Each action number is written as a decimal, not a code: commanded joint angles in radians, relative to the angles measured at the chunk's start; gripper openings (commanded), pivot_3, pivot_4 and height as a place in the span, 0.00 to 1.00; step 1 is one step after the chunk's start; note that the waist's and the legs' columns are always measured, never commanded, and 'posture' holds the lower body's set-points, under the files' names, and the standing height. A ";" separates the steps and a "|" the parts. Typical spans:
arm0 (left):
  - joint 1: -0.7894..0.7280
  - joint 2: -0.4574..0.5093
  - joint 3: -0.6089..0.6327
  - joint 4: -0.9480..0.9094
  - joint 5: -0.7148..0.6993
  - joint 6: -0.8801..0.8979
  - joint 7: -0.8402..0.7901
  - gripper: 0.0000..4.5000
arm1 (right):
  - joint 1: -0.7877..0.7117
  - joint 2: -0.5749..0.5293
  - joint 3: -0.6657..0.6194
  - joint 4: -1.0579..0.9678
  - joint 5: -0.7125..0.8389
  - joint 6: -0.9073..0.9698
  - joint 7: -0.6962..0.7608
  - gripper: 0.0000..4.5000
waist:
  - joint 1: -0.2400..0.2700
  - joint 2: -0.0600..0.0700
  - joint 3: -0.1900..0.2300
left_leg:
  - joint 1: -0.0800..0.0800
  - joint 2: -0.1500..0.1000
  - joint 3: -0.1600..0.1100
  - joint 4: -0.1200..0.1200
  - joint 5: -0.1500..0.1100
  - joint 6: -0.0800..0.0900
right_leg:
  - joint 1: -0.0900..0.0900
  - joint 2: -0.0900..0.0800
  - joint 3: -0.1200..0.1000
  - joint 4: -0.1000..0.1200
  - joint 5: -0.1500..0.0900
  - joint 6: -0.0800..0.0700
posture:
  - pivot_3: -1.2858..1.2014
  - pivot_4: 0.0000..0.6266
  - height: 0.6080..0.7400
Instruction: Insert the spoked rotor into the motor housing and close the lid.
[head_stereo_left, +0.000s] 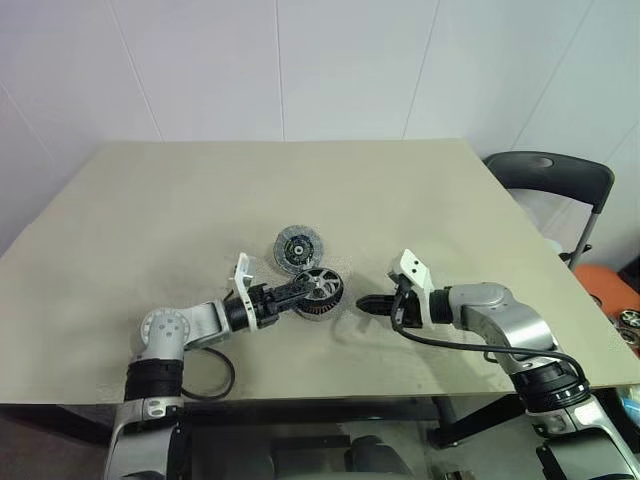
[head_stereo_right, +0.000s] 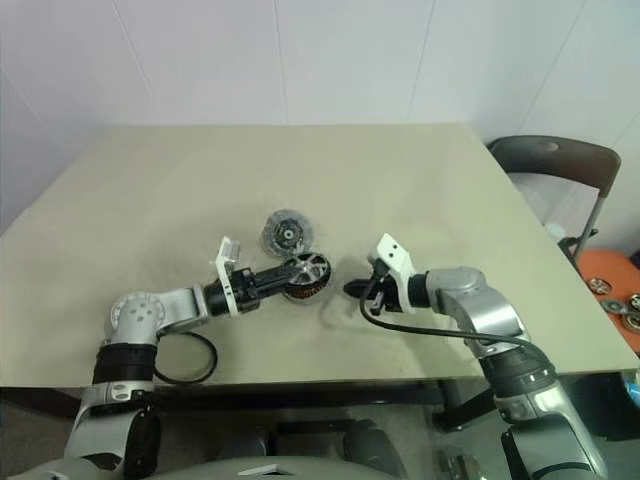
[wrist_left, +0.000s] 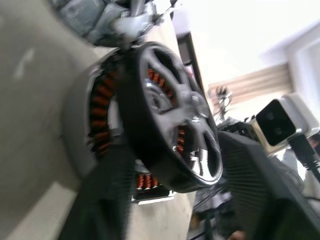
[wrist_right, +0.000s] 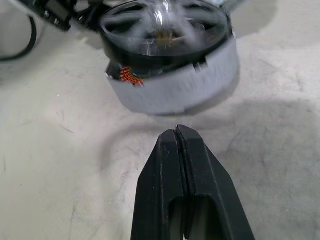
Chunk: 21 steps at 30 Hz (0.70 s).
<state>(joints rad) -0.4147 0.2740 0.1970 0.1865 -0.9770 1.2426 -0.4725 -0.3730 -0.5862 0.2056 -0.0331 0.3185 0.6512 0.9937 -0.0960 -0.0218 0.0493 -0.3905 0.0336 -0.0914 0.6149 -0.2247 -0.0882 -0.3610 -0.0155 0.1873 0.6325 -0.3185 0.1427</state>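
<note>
I have the rotor (head_stereo_left: 321, 287) sitting tilted on top of the housing (head_stereo_left: 318, 305), not yet seated flat. My left gripper (head_stereo_left: 303, 289) reaches in at the rotor; I cannot tell if its fingers are open or gripping. My right gripper (wrist_right: 178, 137) is closed, empty, parked just beside the housing, probably to brace it. The lid (head_stereo_left: 298, 247) waits just behind the housing.

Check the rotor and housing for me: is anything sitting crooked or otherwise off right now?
Yes. The spoked rotor sits tilted in the motor housing, not flush: copper windings show under one raised side. The left gripper is at the rotor. The lid lies flat behind, apart. The right gripper is shut, just short of the housing.
</note>
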 joint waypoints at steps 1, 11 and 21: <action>-0.027 0.038 -0.059 -0.044 0.082 0.007 0.030 0.71 | -0.029 0.006 -0.007 0.001 -0.004 -0.022 -0.001 0.00 | -0.001 0.000 0.000 | 0.000 0.000 0.000 0.000 0.000 0.000 | 0.000 0.000 0.000 0.000 0.000 0.000 | 0.52 0.00 1.00; -0.103 0.219 -0.273 -0.183 0.261 -0.065 -0.084 0.71 | -0.033 0.010 0.008 0.020 -0.023 -0.036 -0.001 0.00 | -0.004 0.001 0.001 | -0.003 0.000 0.000 -0.006 0.000 0.000 | -0.002 0.000 0.000 0.000 0.002 0.003 | 0.52 0.00 1.00; -0.114 0.417 -0.427 -0.289 0.415 -0.219 -0.262 0.71 | -0.035 0.012 0.015 0.034 -0.038 -0.043 0.004 0.00 | 0.003 0.001 0.002 | -0.003 0.001 0.001 -0.008 0.000 0.000 | -0.005 0.000 0.000 -0.001 0.000 0.000 | 0.52 0.00 1.00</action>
<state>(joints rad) -0.5082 0.6952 -0.2409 -0.0813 -0.5823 1.0767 -0.7091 -0.3841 -0.5780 0.2252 0.0061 0.2788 0.6261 0.9934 -0.0934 -0.0209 0.0512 -0.3942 0.0342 -0.0907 0.6073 -0.2246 -0.0880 -0.3672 -0.0155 0.1874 0.6311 -0.3181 0.1423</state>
